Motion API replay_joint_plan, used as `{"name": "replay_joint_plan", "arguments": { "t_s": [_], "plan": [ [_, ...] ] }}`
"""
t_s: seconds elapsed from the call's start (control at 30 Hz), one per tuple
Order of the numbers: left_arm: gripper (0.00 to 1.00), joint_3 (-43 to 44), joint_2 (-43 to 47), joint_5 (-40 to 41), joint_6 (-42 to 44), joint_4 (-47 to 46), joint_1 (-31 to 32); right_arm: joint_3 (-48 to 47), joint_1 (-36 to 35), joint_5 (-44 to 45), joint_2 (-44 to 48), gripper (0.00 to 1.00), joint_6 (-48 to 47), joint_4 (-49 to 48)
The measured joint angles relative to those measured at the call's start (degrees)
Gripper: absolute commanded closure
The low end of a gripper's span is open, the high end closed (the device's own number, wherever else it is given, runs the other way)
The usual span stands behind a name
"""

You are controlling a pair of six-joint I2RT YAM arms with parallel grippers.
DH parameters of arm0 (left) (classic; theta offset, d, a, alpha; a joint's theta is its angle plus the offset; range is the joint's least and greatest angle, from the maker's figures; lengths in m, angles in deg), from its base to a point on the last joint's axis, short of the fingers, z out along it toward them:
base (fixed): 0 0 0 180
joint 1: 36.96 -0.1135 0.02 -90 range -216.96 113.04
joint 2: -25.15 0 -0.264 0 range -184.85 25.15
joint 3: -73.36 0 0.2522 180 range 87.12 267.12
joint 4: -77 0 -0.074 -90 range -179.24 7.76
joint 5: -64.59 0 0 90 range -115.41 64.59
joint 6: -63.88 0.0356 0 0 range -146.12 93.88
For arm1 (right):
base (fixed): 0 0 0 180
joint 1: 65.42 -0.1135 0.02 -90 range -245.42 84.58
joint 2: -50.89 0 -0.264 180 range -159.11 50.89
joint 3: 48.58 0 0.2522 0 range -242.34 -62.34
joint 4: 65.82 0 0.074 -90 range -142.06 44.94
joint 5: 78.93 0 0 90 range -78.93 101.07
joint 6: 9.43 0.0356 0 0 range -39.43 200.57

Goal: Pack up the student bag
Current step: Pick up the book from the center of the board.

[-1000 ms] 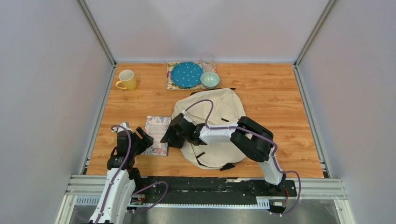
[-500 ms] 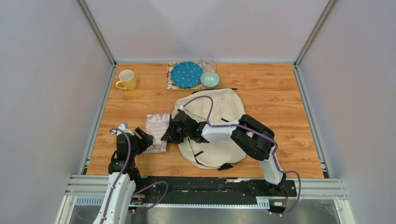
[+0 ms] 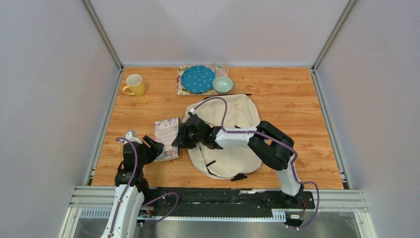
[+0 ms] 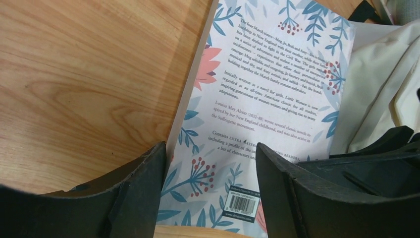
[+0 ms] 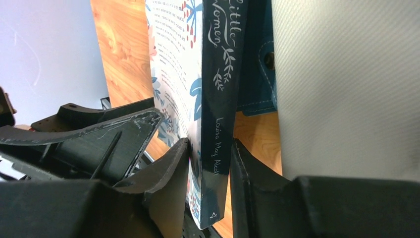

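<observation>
The step in hand looks like picking up an item for packing. The right pincer [image 3: 181, 139] is clamping the spine edge of a floral-covered paperback book [image 3: 167, 138], which is lying tilted on the wooden tabletop [image 3: 297, 109] just left of the large cream fabric student bag with black straps [image 3: 240, 111]. The bag is lying flat in the middle of the tabletop, partly under the right arm. The book is sitting outside it, touching or nearly touching its left edge (I cannot tell which from above). The left pincer [image 3: 153, 147] is hovering released over the book's near end, its jaws standing apart and grasping nothing. As I judge it, the next move is calling for the book to be lifted clear and carried to the bag's mouth. I am not making out an open mouth in any view, so the bag may need spreading first, and a thin hold on the spine alone could let the book swing or slip. The right wrist view is showing both fingers pressed against the dark navy spine, with cream fabric close beside it, a contact the overhead view is hiding under the arm. The left wrist view is showing the back cover's blurb and barcode between the open jaws. Only the overhead view is showing the whole layout.
</observation>
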Motion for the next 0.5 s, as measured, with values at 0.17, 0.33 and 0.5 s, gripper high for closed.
{"name": "replay_joint_plan", "arguments": {
  "t_s": [0.17, 0.33, 0.5],
  "plan": [
    [0.30, 0.0, 2.0, -0.4, -0.6, -0.2, -0.2, -1.0, 0.3, 0.0, -0.8, 0.65, -1.0, 1.7],
    [0.33, -0.1, 3.6, -2.1, -1.9, -0.5, -0.2, -1.2, 0.3, 0.0, -0.8, 0.60, -2.4, 3.8],
    [0.33, -0.2, 3.7, -3.2, -2.5, -0.9, -0.3, -1.8, 0.3, -0.8, -0.9, 0.57, -3.5, 5.2]
  ]
}}
